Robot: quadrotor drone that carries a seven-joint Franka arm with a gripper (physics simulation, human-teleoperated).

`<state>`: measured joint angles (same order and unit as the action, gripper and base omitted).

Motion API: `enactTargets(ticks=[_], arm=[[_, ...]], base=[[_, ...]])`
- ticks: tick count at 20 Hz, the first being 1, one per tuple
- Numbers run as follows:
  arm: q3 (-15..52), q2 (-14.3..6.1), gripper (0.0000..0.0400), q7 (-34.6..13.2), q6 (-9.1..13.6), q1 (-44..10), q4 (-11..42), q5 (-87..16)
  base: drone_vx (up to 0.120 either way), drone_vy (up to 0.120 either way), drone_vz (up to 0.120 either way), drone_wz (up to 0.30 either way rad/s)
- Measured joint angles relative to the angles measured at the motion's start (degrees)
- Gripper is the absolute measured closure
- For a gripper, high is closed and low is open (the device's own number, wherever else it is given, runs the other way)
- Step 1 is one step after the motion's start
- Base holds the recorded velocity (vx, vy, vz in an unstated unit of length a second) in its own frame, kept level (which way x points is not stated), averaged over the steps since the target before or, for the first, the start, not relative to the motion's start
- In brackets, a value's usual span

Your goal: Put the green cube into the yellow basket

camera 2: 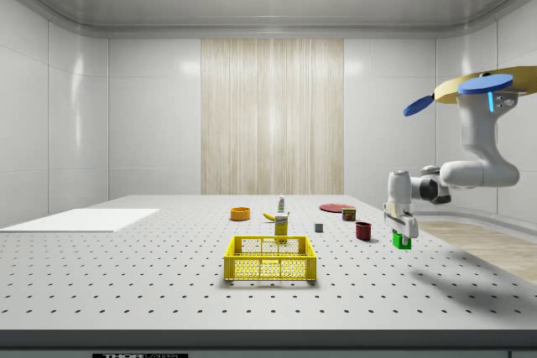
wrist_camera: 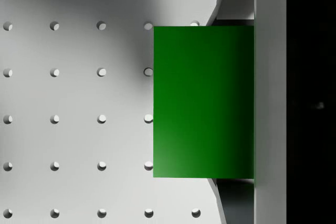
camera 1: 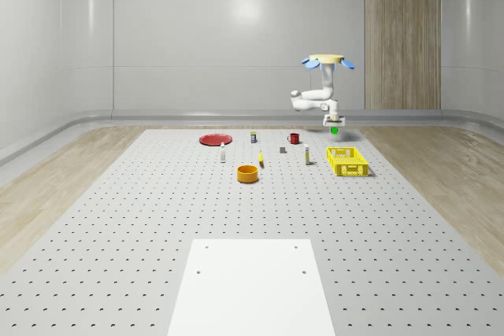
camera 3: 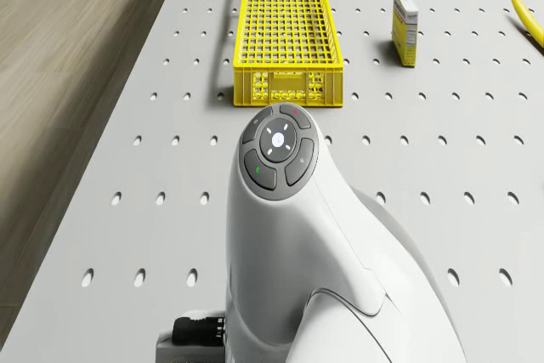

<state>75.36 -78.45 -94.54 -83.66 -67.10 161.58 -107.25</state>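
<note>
The green cube (camera 1: 334,130) hangs a little above the perforated table, held in my gripper (camera 1: 334,126), which is shut on it. In the side view the green cube (camera 2: 401,241) sits under the gripper (camera 2: 401,236), to the right of the yellow basket (camera 2: 269,259) and apart from it. The wrist view has the green cube (wrist_camera: 203,102) held between both fingers (wrist_camera: 270,98). The drone (camera 1: 327,60) hovers over the table's far right part, behind the yellow basket (camera 1: 347,161). Beyond my arm (camera 3: 289,235), the drone view shows the empty yellow basket (camera 3: 287,31).
A red plate (camera 1: 214,139), a red mug (camera 1: 294,138), an orange bowl (camera 1: 248,173), a banana (camera 1: 261,160), a small grey block (camera 1: 283,149) and small boxes (camera 3: 405,27) stand left of the basket. A white panel (camera 1: 256,289) lies at the table's near edge.
</note>
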Motion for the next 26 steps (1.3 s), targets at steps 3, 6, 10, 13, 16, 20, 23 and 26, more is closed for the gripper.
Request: enactTargets(ticks=[3,6,10,13,16,20,23,26], arm=[[0.53,-0.51,0.0149,-0.19,-0.33,-0.17,0.04,0.68],[0.85,-1.04,0.0149,-0.3,-0.75,-0.33,0.05,1.15],[1.09,-1.75,0.0149,-0.47,-1.36,-0.52,0.03,1.6],[1.21,-2.26,0.0149,-0.58,-1.82,-0.65,0.01,1.88],[1.3,-2.76,0.0149,-0.69,-2.27,-0.78,-0.02,2.12],[1.4,-3.4,0.0149,-0.82,-2.86,-0.94,-0.05,2.41],[1.47,-3.86,0.0149,-0.92,-3.29,-1.06,-0.07,2.62],[1.53,-4.3,0.0149,-1.01,-3.7,-1.17,-0.09,2.81]], base=[[0.12,0.0,0.08,0.0],[0.12,0.0,0.027,0.0],[0.12,-0.01,0.08,0.0],[0.12,-0.12,0.0,0.0],[0.12,0.0,0.0,0.0],[0.12,0.0,0.0,0.0],[0.12,0.0,0.0,0.0],[0.12,0.0,0.0,0.0]])
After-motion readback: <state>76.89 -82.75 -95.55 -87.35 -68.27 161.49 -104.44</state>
